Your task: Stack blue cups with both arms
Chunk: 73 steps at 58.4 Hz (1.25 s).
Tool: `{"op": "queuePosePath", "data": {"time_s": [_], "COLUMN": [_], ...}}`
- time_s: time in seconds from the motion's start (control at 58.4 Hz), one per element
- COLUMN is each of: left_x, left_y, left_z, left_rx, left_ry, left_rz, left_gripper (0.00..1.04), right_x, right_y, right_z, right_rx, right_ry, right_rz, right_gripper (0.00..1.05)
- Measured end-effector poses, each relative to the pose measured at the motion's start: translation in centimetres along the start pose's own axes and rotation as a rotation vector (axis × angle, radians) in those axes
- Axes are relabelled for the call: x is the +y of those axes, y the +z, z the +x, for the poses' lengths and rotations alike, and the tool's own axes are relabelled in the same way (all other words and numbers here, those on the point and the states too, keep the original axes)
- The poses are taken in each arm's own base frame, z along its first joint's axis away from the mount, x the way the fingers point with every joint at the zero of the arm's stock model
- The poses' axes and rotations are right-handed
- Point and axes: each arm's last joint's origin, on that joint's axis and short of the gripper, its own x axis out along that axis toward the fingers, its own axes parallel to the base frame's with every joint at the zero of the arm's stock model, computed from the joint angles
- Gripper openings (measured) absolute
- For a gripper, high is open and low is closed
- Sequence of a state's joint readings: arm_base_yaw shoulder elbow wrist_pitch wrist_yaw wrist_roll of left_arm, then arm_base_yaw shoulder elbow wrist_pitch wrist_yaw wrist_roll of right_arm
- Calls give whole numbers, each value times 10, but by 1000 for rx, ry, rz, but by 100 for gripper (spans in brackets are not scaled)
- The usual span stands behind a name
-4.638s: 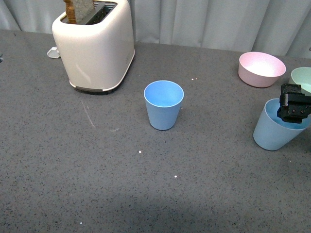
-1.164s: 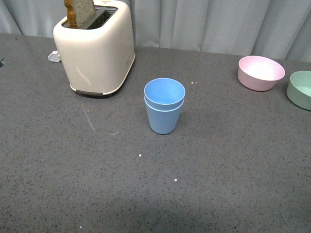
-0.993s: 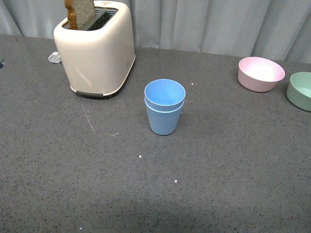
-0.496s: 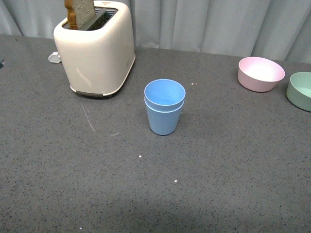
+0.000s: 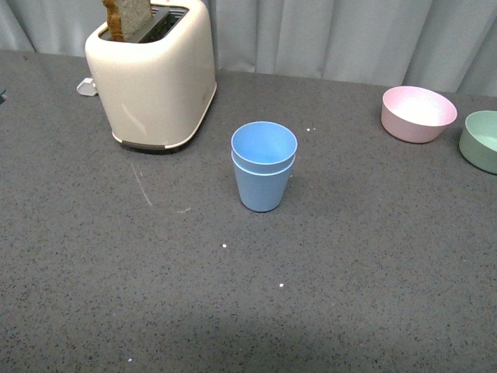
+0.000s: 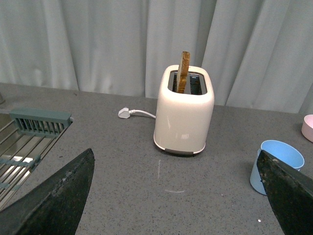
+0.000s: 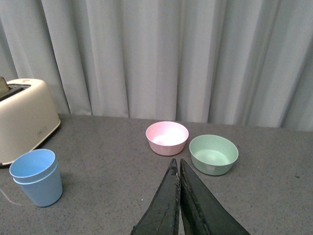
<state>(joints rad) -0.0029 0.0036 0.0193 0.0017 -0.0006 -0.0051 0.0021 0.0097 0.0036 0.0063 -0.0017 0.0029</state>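
Left hand gapes wide, right hand closed, both empty.

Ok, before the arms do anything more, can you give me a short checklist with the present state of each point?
1. Blue cups nested, one inside the other: ok, two rims show in the front view.
2. Stack upright on the grey table: ok.
3. Left gripper open and holding nothing: ok, its fingers stand wide apart.
4. Right gripper holding nothing: ok, its fingers are closed together with nothing between them.
5. Stack apart from the toaster, pink bowl and green bowl: ok.
6. Inner cup seated fully: cannot tell.
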Motion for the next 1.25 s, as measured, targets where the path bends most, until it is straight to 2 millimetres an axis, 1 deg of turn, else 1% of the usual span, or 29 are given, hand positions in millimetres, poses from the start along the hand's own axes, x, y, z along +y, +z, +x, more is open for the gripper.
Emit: {"op": "queuePosePath", "data": {"time_s": [0.24, 0.308, 0.445, 0.462, 0.496, 0.531, 0.548, 0.599, 0.616, 0.65, 0.685, 0.77, 1.249], "left_x": [0, 0, 0, 0, 0, 0, 0, 0, 0, 0, 0, 0, 0], "left_y": [0, 0, 0, 0, 0, 0, 0, 0, 0, 0, 0, 0, 0], "left_z": [0, 0, 0, 0, 0, 0, 0, 0, 0, 0, 0, 0, 0], "left_rx": [0, 0, 0, 0, 0, 0, 0, 0, 0, 0, 0, 0, 0], "left_ry": [0, 0, 0, 0, 0, 0, 0, 0, 0, 0, 0, 0, 0], "left_rz": [0, 0, 0, 0, 0, 0, 0, 0, 0, 0, 0, 0, 0], "left_gripper": [98, 98, 98, 98, 98, 98, 98, 98, 98, 98, 98, 98, 98], "right_x": [0, 0, 0, 0, 0, 0, 0, 0, 0, 0, 0, 0, 0], "right_y": [0, 0, 0, 0, 0, 0, 0, 0, 0, 0, 0, 0, 0], "right_z": [0, 0, 0, 0, 0, 0, 0, 0, 0, 0, 0, 0, 0], "right_rx": [-1, -1, -1, -1, -1, -1, -1, -1, -1, -1, -1, -1, -1], "right_ry": [0, 0, 0, 0, 0, 0, 0, 0, 0, 0, 0, 0, 0], "right_rz": [-2, -1, -1, -1, -1, -1, -1, -1, -1, -1, 0, -1, -1], "right_gripper": [2, 17, 52, 54, 61, 68, 74, 84, 86, 93, 97, 94, 95]}}
